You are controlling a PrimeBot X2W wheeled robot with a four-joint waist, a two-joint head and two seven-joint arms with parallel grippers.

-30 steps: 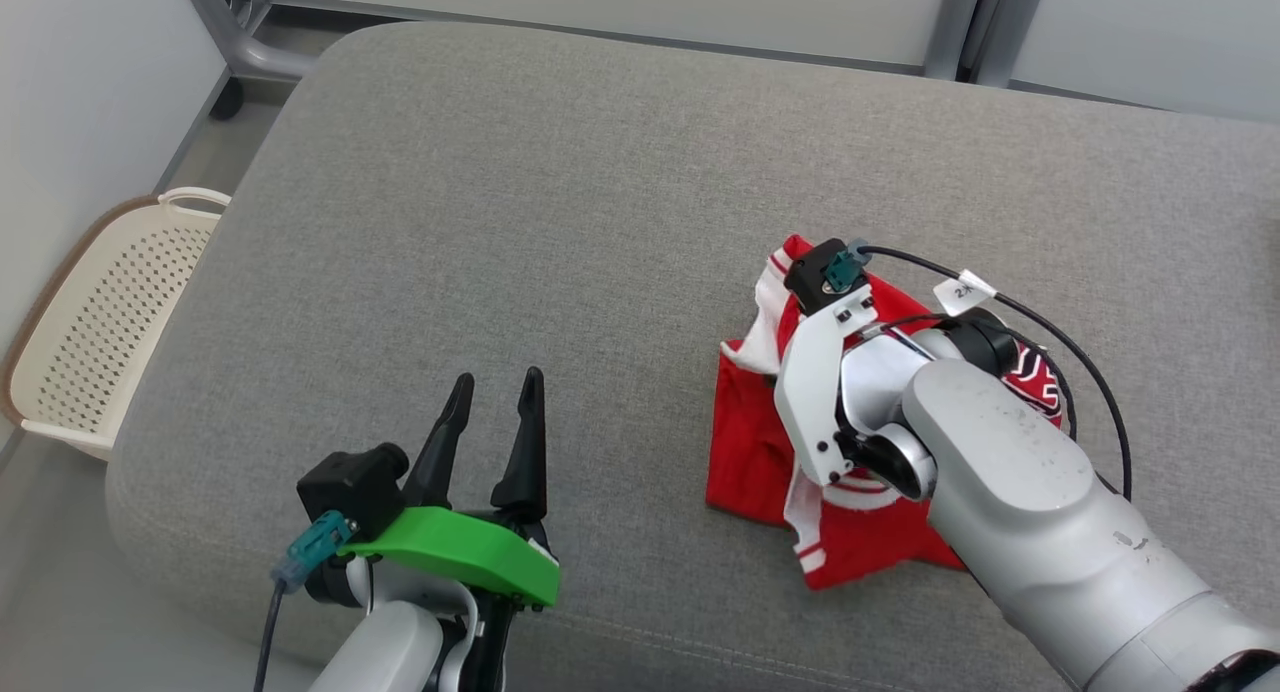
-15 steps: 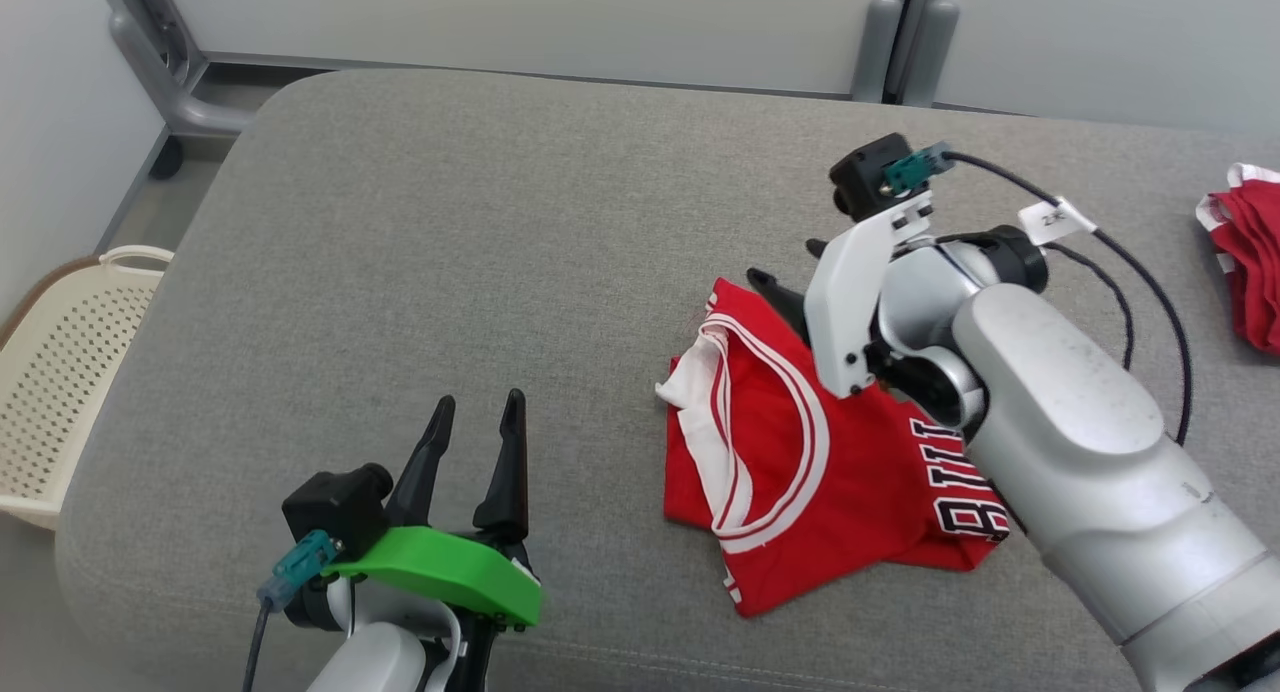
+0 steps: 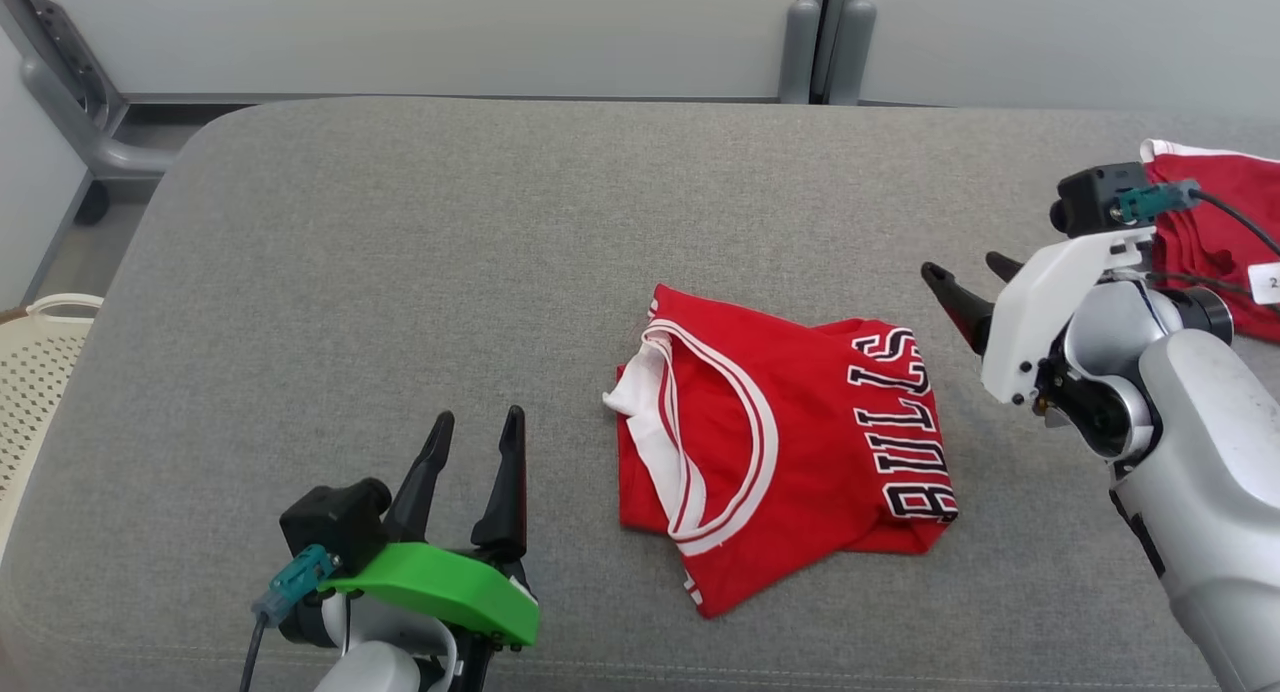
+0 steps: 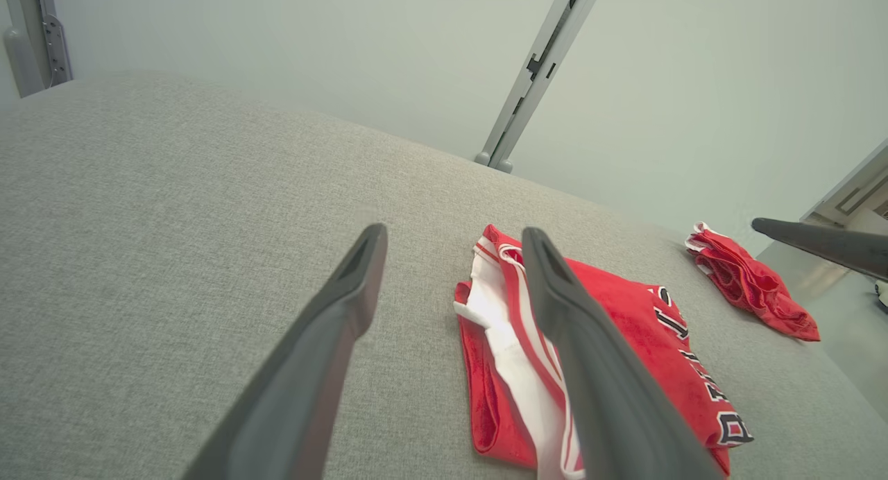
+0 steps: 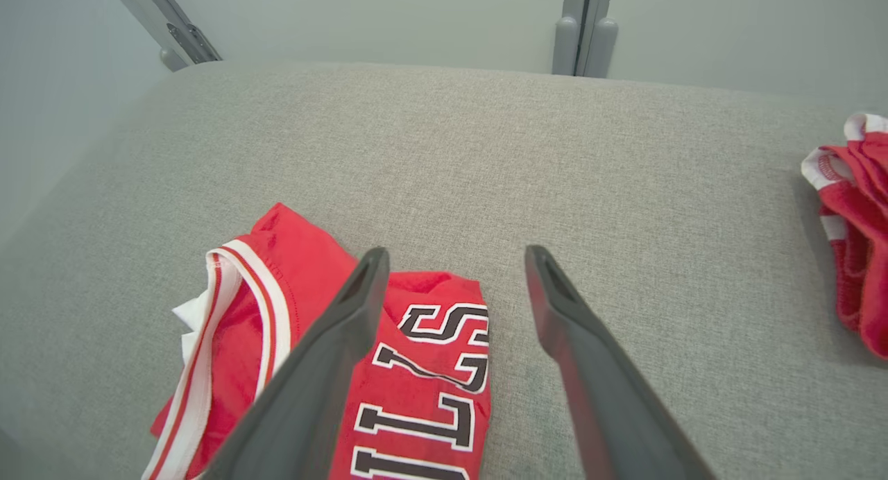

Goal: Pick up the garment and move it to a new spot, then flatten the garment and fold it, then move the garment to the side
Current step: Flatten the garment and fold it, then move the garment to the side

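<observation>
Red Bulls jersey, folded, mid-cushion on the grey sofa. Left gripper at its 8 o'clock and right gripper at 2 o'clock, both apart from it, fingers spread, empty. Second red garment farther out at 2 o'clock; cream basket at 9 o'clock.

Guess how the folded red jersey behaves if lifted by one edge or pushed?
Probably floppy: the red jersey lies in loose, uneven layers, so a one-edge lift would likely unfold it. Likely light: thin fabric lying flat. Pushed, it may bunch rather than slide on the textured grey cushion.
</observation>
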